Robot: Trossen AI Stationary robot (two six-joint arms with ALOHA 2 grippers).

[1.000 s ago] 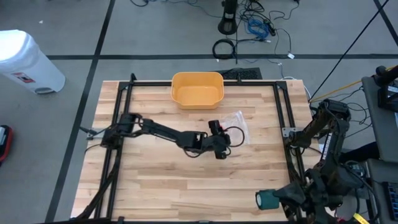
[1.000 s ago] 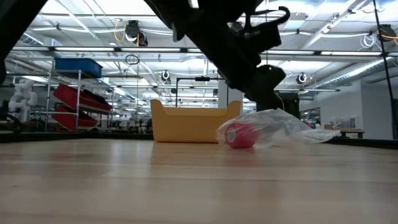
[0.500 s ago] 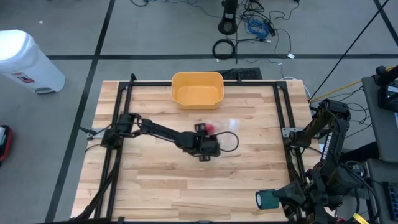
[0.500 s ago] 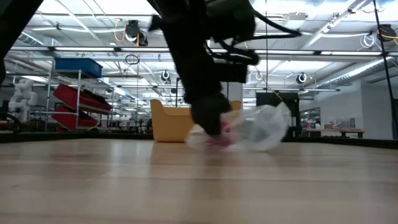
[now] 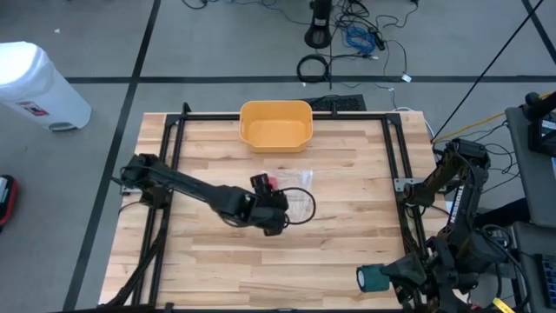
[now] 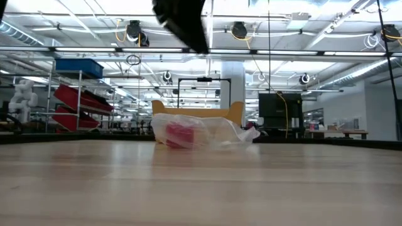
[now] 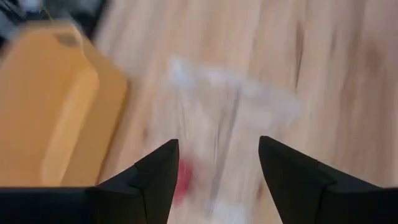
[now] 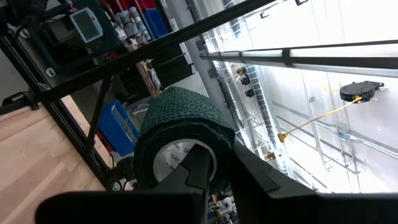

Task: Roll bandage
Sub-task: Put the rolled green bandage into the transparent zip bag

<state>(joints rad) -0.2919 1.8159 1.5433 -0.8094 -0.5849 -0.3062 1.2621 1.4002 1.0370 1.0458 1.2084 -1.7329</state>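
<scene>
Left gripper (image 5: 280,211): hovering over the middle of the tabletop (image 5: 347,261), fingers (image 7: 155,180) standing wide apart and clamping nothing. In the left wrist view, the clear bag is showing between and beyond the two fingertips, with no contact visible.
Left arm: reaching in from the left edge of the tabletop toward its centre.
Clear plastic bag (image 5: 294,196): lying flat on the tabletop near the centre, just in front of the yellow bin. In the low view the bag (image 6: 207,133) is resting on the wood, crumpled, with its loose end trailing to one side.
Pink bandage roll (image 5: 270,183): sitting inside the clear bag, at the end nearer the left edge; in the low view the roll (image 6: 180,135) is showing through the plastic.
Yellow bin (image 5: 275,125): standing at the middle of the far edge of the tabletop, apart from the bag.
Right gripper (image 8: 214,165): waiting over the right near corner of the tabletop, fingers clamping a green bandage roll (image 8: 180,134); the same roll (image 5: 371,280) is showing in the high view inside the table's corner.
</scene>
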